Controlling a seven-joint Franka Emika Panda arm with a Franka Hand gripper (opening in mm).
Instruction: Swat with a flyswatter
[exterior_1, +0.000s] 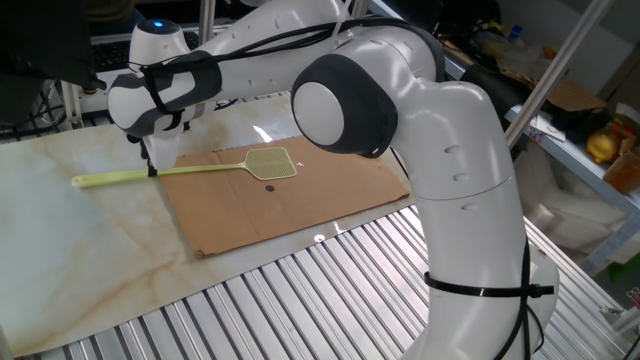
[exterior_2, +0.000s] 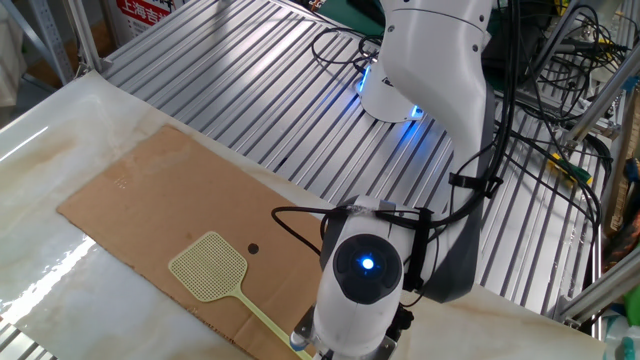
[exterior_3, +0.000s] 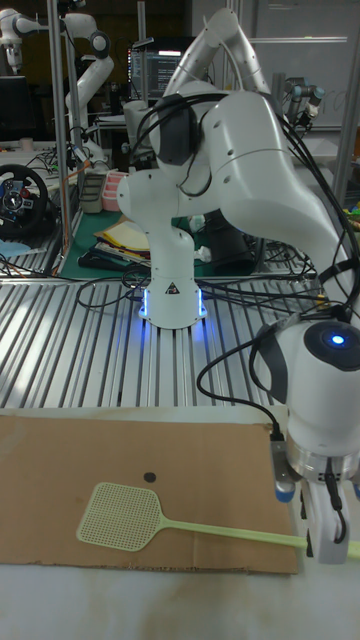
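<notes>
Since the flyswatter (exterior_1: 190, 170) lies flat with the gripper (exterior_1: 151, 165) lowered over its handle, the step in hand is judged to be the grasp — the swat itself has not yet been made. In one fixed view the dark fingers are seen down at the handle, just off the cardboard sheet (exterior_1: 290, 205); in the tall fixed view a finger (exterior_3: 327, 528) stands right at the handle, on the marble tabletop (exterior_1: 70, 255). The jaws are closed at the handle, but whether they grip it securely cannot be told from any view, since the wrist hides the contact in the other fixed view and the fingertips are too small elsewhere. If the grip is secure, a lift of the handle followed by a quick downward stroke would be called for next, presumably aimed at the small dark spot (exterior_1: 269, 187) just beside the head; if not, the grip must first be made secure. The swatter is pale yellow-green plastic, with a long thin handle and a small squarish mesh head (exterior_2: 208, 266). Its head rests on the cardboard, while the handle runs off the sheet's edge onto the marble — the free end (exterior_1: 85, 181) lying beyond the gripper.
</notes>
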